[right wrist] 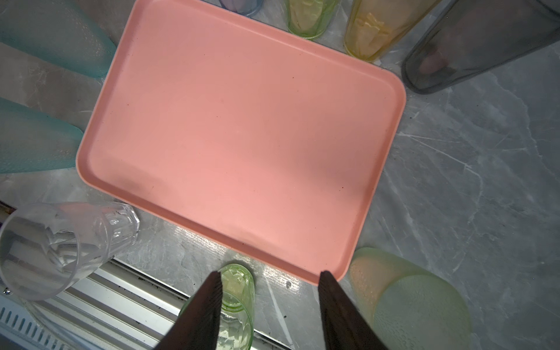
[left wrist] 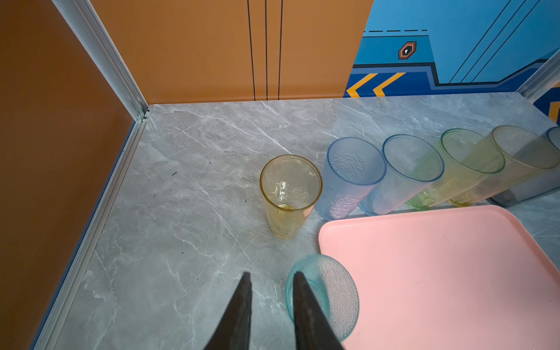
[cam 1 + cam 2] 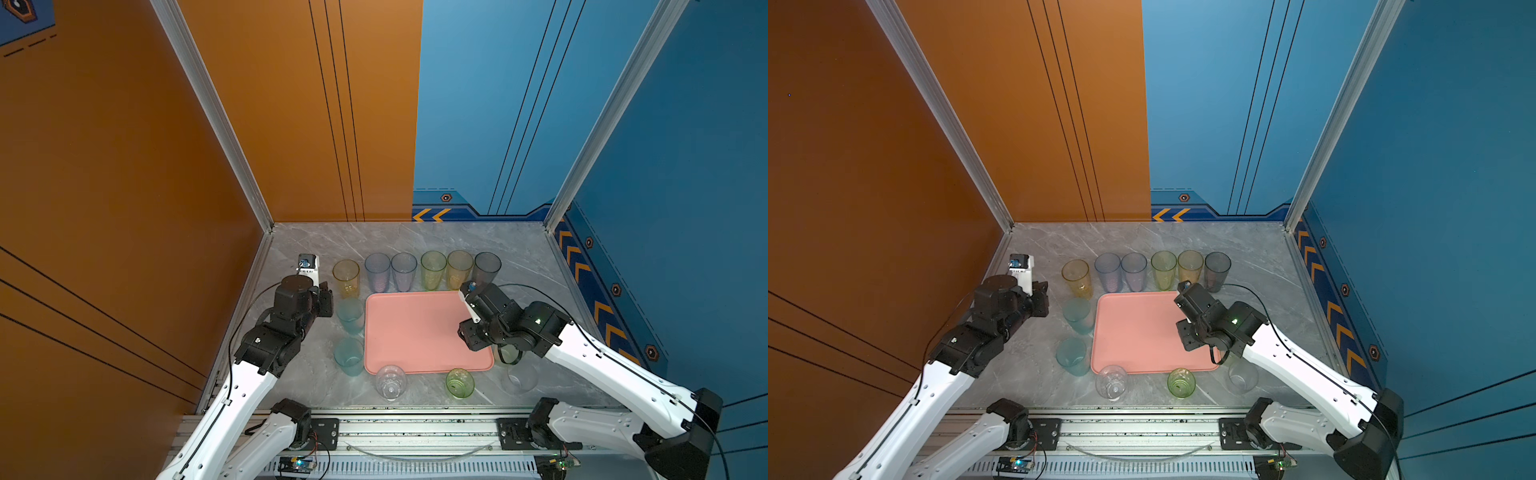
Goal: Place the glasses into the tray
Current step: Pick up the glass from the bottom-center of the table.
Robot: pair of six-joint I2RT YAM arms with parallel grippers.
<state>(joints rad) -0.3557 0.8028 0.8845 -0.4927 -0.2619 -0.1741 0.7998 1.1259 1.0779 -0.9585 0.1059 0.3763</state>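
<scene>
Now: tray bare, left end effector high above the table

The tray (image 3: 419,332) lies mid-table, toward the near edge, with no glass in it. On its side facing the table's left edge, the left end effector (image 2: 271,274) has its jaws narrowly apart. They are well clear of the wall of the teal glass (image 2: 336,291). A firm pinch on that wall, then a lift clear of the low rim, should serve best. The right end effector (image 1: 270,272) hangs part open and empty. The yellow glass (image 2: 289,194) and the second teal glass (image 3: 349,356) flank the target, and either could be knocked.
</scene>
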